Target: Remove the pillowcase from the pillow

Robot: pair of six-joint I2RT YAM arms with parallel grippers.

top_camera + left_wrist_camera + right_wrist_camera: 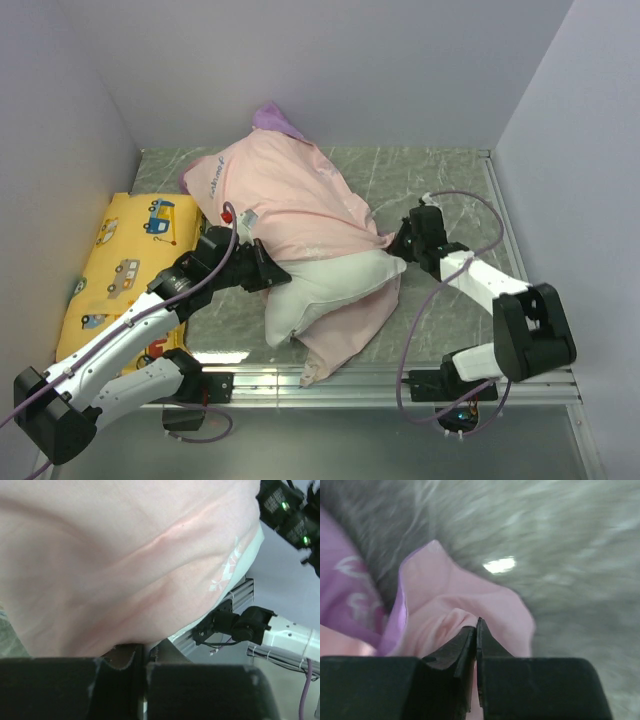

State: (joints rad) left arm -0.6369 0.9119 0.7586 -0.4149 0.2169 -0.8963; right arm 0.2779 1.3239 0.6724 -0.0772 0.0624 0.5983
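Observation:
The pillowcase [290, 195] lies mostly inside out and pale pink, bunched over the back part of the pillow. The white pillow [335, 285] sticks out of it toward the front. My left gripper [278, 275] sits at the pillow's left edge, where the white meets the pink. In the left wrist view it [145, 652] is shut, with a thin white strip between the jaws and pink pillowcase [125, 555] above. My right gripper [398, 240] is at the pillowcase's right edge. In the right wrist view it [476, 625] is shut on a fold of pink pillowcase [445, 595].
A yellow vehicle-print cushion [125, 260] lies along the left wall beside my left arm. The grey marble table [440, 180] shows at the back right. A metal rail [350, 380] runs along the front edge. Walls close in on three sides.

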